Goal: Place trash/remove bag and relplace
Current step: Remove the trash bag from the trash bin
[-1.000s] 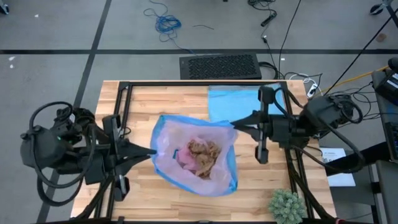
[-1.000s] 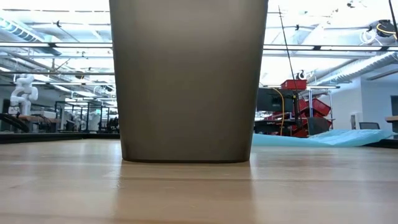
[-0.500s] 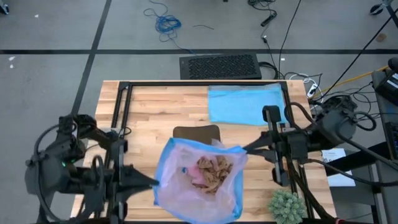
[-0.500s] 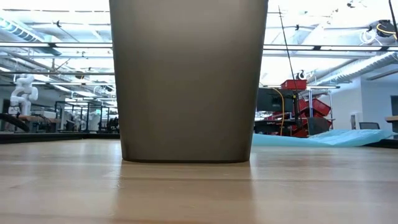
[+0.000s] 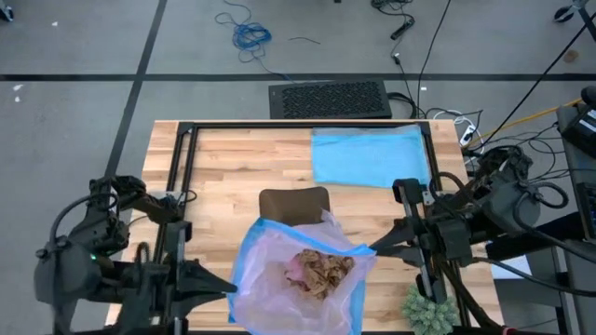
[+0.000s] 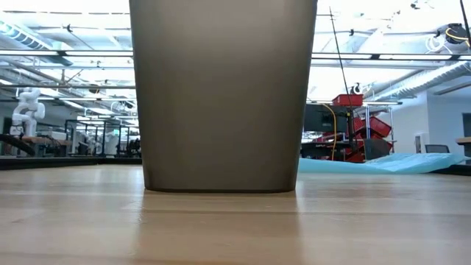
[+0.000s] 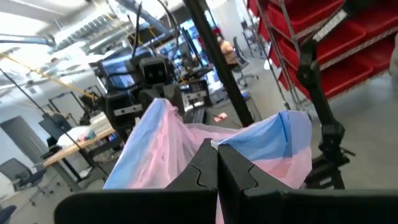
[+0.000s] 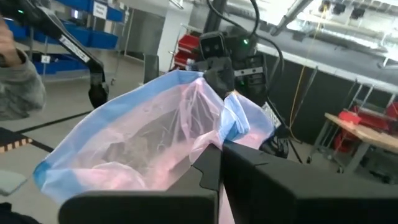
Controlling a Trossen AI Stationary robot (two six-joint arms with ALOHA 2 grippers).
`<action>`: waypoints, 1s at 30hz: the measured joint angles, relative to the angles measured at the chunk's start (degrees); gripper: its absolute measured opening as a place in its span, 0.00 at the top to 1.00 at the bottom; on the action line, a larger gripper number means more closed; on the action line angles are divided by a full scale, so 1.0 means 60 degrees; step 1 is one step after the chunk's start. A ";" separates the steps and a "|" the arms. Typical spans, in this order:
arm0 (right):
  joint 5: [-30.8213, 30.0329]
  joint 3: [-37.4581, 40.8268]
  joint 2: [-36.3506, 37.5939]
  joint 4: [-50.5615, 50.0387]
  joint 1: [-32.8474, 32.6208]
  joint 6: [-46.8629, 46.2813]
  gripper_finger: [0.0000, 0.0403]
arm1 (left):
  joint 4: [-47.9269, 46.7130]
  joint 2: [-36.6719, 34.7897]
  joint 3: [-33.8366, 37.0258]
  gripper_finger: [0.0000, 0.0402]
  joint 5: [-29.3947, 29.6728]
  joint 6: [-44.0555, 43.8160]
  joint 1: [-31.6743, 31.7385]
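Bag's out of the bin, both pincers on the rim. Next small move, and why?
Probably carry the bag sideways off the table edge and lower it. The left pincer and right pincer are shut on opposite rim sides, the trash hangs inside, and the bin stands bare, awaiting the blue liner.

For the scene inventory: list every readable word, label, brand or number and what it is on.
None can be read.
White paper sheet at the table's right edge: print too small to read.
Signs on blue shelving in the right wrist view: blurred.
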State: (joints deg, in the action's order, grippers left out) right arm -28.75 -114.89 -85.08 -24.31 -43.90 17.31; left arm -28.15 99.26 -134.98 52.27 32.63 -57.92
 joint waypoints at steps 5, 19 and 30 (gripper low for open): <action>0.0005 0.0000 0.0000 0.0367 -0.0138 0.0161 1.00 | 0.0369 0.0000 0.0000 1.00 0.0000 0.0184 -0.0210; 0.0031 0.0000 0.0000 0.0896 -0.0211 0.0212 1.00 | 0.0717 0.0000 0.0000 1.00 -0.0004 0.0164 -0.0316; 0.0036 0.0000 0.0002 0.1464 -0.0204 0.0479 1.00 | 0.1475 -0.0065 0.0000 1.00 -0.0019 0.1118 -0.0620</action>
State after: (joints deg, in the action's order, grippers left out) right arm -28.53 -114.89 -85.07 -15.53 -45.12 20.18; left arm -19.30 98.88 -134.98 52.16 39.35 -61.64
